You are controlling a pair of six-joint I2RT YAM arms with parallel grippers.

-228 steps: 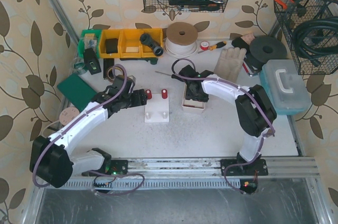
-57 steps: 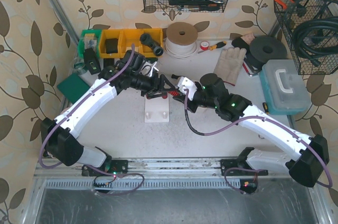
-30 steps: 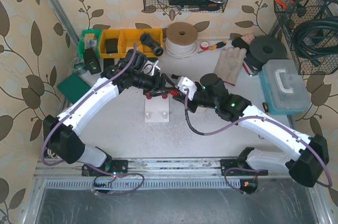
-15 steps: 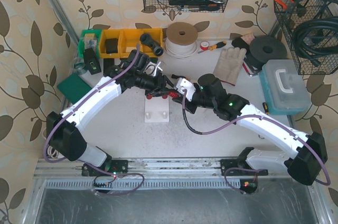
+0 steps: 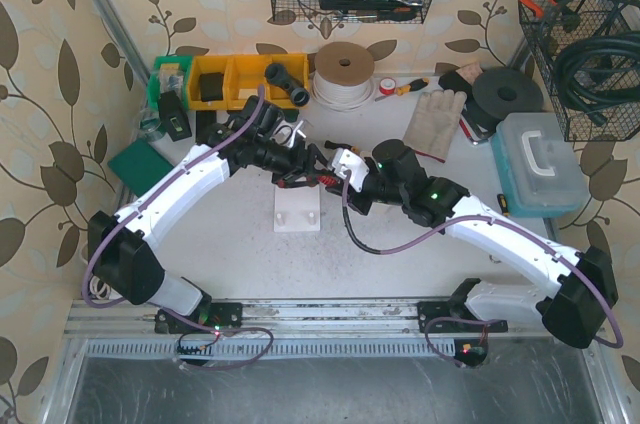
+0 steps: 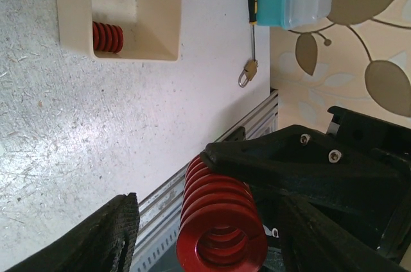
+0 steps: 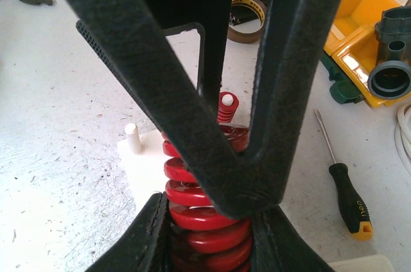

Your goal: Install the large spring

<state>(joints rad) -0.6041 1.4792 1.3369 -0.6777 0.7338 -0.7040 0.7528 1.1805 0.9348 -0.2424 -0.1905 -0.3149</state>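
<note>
The large red spring (image 5: 314, 180) hangs level above the white peg block (image 5: 297, 214), between the two grippers. My right gripper (image 7: 209, 237) is shut on the spring (image 7: 204, 217), its pads pressed to both sides. My left gripper (image 6: 212, 240) straddles the spring's other end (image 6: 221, 221) with its jaws open, and a gap shows at one finger (image 6: 106, 240). In the top view the left gripper (image 5: 300, 170) and right gripper (image 5: 338, 172) meet tip to tip. On the block (image 7: 151, 163) stand two bare pegs (image 7: 132, 137) and two small red springs (image 7: 226, 106) on the other pegs.
A cream tray (image 6: 160, 12) holding another red spring (image 6: 107, 36) lies on the table. A screwdriver (image 7: 343, 185), a tape roll (image 7: 247, 18), yellow bins (image 5: 240, 82) and a black pipe fitting (image 7: 392, 70) sit behind the block. A teal box (image 5: 538, 164) stands at the right.
Since the earliest frame both arms have risen and met over the block with the spring between them. In the last second they held nearly still, the right grip unchanged.
</note>
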